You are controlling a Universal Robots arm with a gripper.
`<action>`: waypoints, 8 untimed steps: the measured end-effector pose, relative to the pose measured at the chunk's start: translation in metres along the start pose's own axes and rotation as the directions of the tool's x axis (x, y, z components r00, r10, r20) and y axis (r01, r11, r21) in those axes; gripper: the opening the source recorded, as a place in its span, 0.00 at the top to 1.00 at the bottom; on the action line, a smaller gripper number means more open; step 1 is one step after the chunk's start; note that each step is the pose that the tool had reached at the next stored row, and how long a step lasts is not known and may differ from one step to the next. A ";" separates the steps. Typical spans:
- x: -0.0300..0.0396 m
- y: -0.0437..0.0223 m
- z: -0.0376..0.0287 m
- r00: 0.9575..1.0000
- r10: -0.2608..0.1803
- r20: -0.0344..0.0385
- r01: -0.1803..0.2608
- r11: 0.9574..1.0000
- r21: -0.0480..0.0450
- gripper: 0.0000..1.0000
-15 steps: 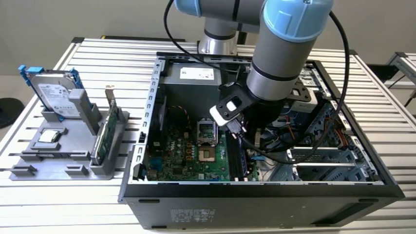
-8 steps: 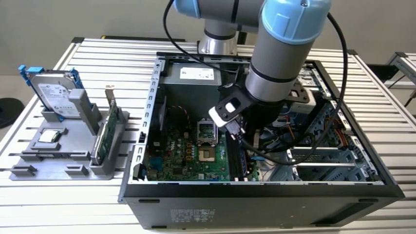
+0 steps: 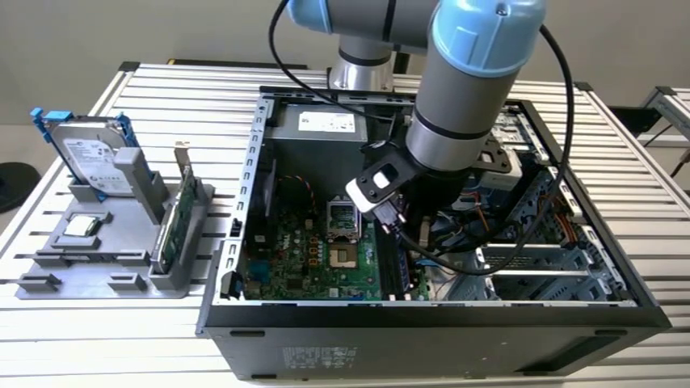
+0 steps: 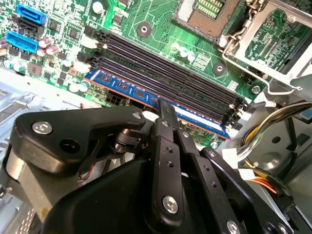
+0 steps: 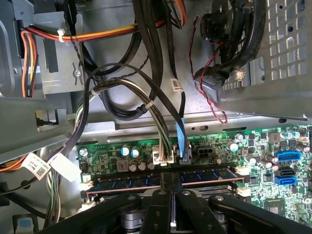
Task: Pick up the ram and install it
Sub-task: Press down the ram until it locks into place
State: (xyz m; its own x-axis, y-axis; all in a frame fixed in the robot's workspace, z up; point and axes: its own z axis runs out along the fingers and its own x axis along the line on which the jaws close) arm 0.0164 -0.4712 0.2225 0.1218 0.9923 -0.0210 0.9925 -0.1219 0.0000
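Observation:
The ram [image 4: 122, 87] is a dark bluish stick standing on edge in the outermost of the black slots [image 4: 165, 73] on the green motherboard [image 3: 313, 250]. In the first wrist view the ram [image 5: 131, 181] lies level along the board's edge, with white slot latches at both of its ends. My gripper [image 4: 163, 105] is down inside the computer case and shut on the ram's middle from above. In the first wrist view the black fingers of the gripper [image 5: 171, 178] cover the stick's centre. From the exterior view my gripper [image 3: 401, 241] sits low beside the slots, under the arm's wrist.
Bundled cables [image 5: 146, 97] and the drive cage [image 3: 539, 259] crowd the case on the exterior view's right. The open CPU socket [image 3: 342, 218] lies close to the slots. Outside the case, a grey holder [image 3: 97, 267] carries a hard drive [image 3: 92, 158] and a green card [image 3: 178, 214].

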 end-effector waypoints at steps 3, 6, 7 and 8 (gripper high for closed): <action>0.0002 0.0000 0.0024 1.000 0.000 -0.001 0.000 1.000 0.000 1.00; 0.0001 -0.0001 0.0031 1.000 0.000 -0.001 0.000 1.000 0.000 1.00; 0.0001 0.0000 0.0032 1.000 0.000 -0.001 0.000 1.000 0.000 1.00; 0.0001 0.0000 0.0033 1.000 0.000 -0.001 0.000 1.000 0.000 1.00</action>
State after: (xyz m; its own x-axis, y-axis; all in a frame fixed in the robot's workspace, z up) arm 0.0163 -0.4711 0.2192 0.1219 0.9923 -0.0200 0.9925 -0.1219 0.0000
